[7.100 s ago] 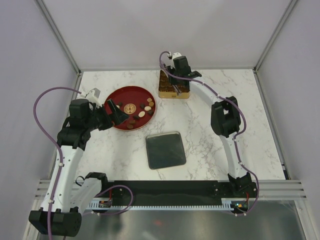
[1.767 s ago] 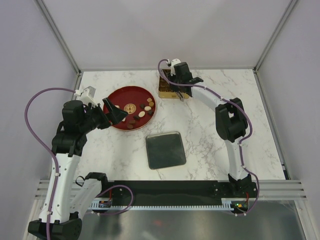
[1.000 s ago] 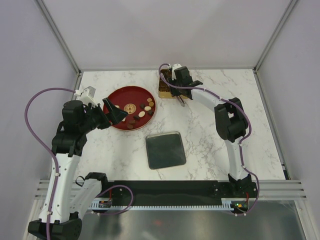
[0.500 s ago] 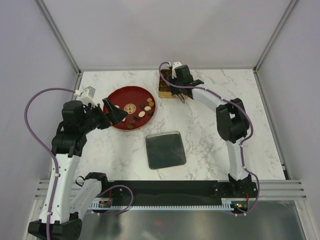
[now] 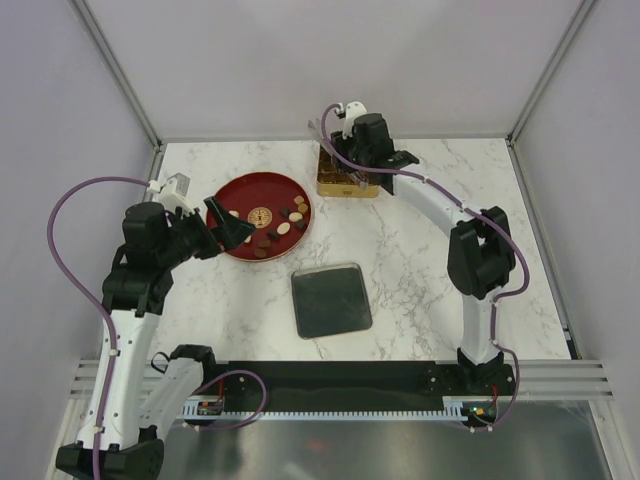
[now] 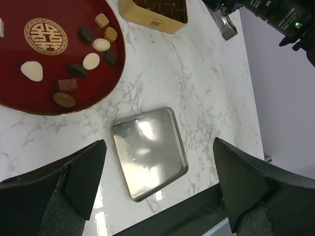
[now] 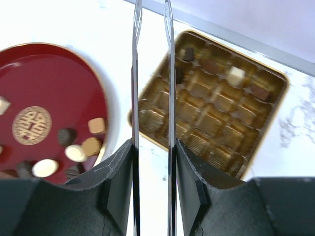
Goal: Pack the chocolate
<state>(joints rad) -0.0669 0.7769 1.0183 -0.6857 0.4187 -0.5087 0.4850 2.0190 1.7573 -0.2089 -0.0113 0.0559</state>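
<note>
Several small chocolate pieces (image 5: 285, 222) in dark brown, light brown and cream lie on the right side of the red dish (image 5: 240, 190). The wrist views also show the pieces (image 6: 91, 60) (image 7: 75, 152). The square gold tin (image 5: 335, 183) at the back holds a few chocolates (image 7: 236, 76) in its cells. My right gripper (image 5: 360, 165) hovers over the tin, shut on thin metal tongs (image 7: 135, 73). The two blades stand apart with nothing between them. My left gripper (image 5: 232, 225) is open over the dish's left side and holds nothing.
A square silver lid (image 5: 331, 300) lies flat on the marble table in front of the dish, also seen by the left wrist camera (image 6: 149, 152). A gold round emblem (image 6: 46, 37) marks the dish's centre. The back wall runs close behind the tin.
My right arm has lifted the tongs higher over the tin. The left arm has stayed still.
</note>
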